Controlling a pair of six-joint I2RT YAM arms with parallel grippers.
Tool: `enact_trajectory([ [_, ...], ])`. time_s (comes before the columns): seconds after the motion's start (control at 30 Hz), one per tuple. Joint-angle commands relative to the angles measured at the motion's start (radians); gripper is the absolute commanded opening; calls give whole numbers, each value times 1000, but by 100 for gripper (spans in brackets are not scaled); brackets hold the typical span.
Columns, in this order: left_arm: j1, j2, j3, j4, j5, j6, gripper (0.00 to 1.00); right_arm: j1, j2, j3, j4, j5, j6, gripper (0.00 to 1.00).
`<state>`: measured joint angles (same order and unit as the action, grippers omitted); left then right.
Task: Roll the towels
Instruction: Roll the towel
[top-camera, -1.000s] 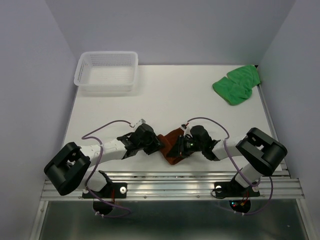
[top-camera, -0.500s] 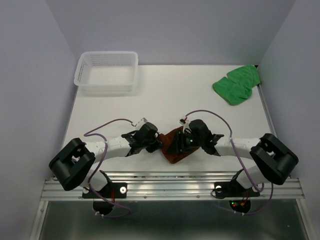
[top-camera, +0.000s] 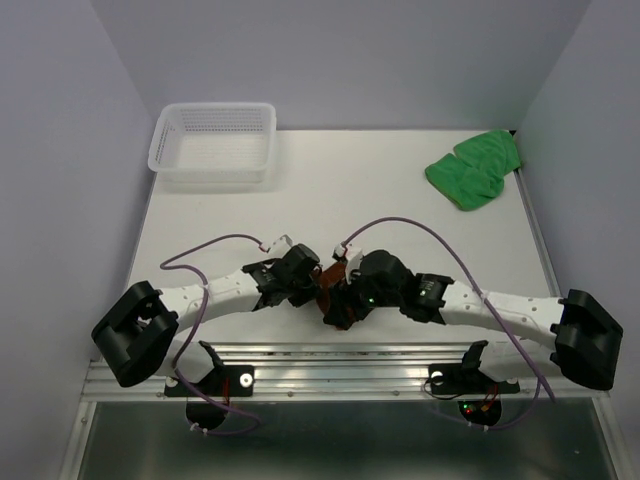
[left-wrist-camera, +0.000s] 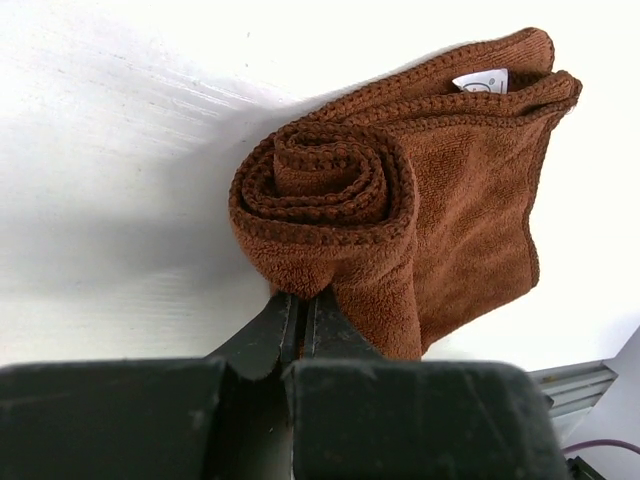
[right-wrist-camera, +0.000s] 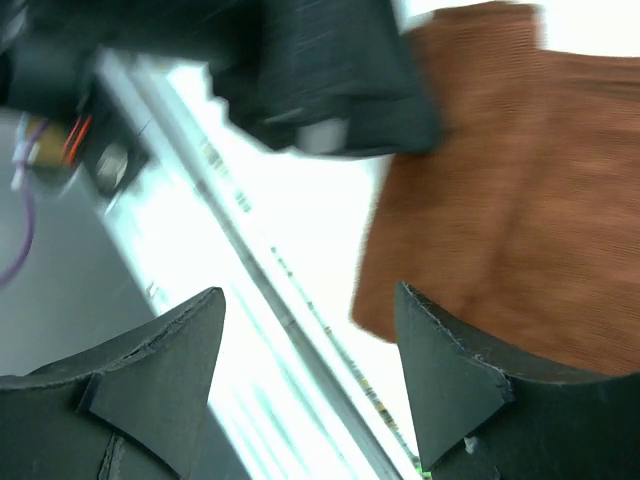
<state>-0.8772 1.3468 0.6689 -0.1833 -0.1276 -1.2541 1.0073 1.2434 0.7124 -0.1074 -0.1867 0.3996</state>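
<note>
A brown towel (left-wrist-camera: 400, 190) lies at the table's near edge, part rolled, with a tight coil (left-wrist-camera: 320, 185) at its left end and a white tag at its far corner. In the top view the brown towel (top-camera: 327, 280) is mostly hidden under both grippers. My left gripper (left-wrist-camera: 300, 305) is shut, its tips tucked into the fabric under the coil; it also shows in the top view (top-camera: 308, 290). My right gripper (right-wrist-camera: 305, 330) is open and hovers over the brown towel's (right-wrist-camera: 500, 190) near edge, close to the left gripper. A green towel (top-camera: 474, 168) lies crumpled at the far right.
A clear plastic basket (top-camera: 166, 140) stands at the far left corner. The table's metal front rail (top-camera: 330, 365) runs just below the brown towel. Both arms' purple cables arch over the near half of the table.
My right arm has lifted its gripper, which stays over the brown towel beside the left gripper. The left gripper has barely moved. The right wrist view is blurred by motion.
</note>
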Motion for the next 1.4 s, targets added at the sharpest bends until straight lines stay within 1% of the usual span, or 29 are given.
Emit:
enact_trajectory([
  [0.0,-22,-29,49,-85,-41,-25,0,69,10,45,9,84,-77,73],
  [0.2,-37,-26,61,-116,-40,-45,0,128,80,59,29,124,-79,71],
  [0.37,-45,-38,57,-113,-33,-56,0,137,143,38,35,182,-61,71],
  [0.47,-46,-43,57,-116,-27,-57,0,137,166,35,28,246,-51,70],
  [0.8,-48,-55,57,-117,-20,-74,0,177,257,-11,69,237,-24,68],
  [0.87,-48,-67,54,-125,-18,-82,1,200,287,-11,64,289,-9,65],
  [0.9,-48,-72,54,-128,-18,-85,4,200,298,-13,57,309,-7,64],
  [0.93,-48,-77,51,-131,-20,-88,13,214,310,-8,34,337,1,64],
  [0.97,-48,-92,47,-136,-18,-91,17,223,338,-4,20,389,14,60],
  [1.0,-48,-98,44,-136,-18,-94,21,223,352,2,8,404,18,59],
  [1.03,-46,-109,37,-136,-18,-97,27,232,364,9,-12,438,27,59],
  [1.07,-46,-124,34,-136,-18,-99,29,232,375,7,-9,438,44,54],
  [1.1,-46,-133,32,-136,-18,-99,30,232,386,2,0,437,45,53],
  [1.13,-48,-143,29,-140,-23,-99,33,232,389,-4,12,441,51,48],
  [1.17,-46,-150,28,-153,-26,-100,39,232,390,-5,15,455,61,30],
  [1.2,-46,-164,26,-160,-36,-103,45,232,386,-5,12,460,82,25],
  [1.27,-46,-179,24,-173,-44,-103,50,232,364,-11,38,429,90,14],
  [1.3,-46,-193,23,-177,-50,-103,53,232,351,-24,52,414,91,10],
  [1.37,-46,-205,23,-192,-59,-103,57,232,309,-27,78,362,93,7],
])
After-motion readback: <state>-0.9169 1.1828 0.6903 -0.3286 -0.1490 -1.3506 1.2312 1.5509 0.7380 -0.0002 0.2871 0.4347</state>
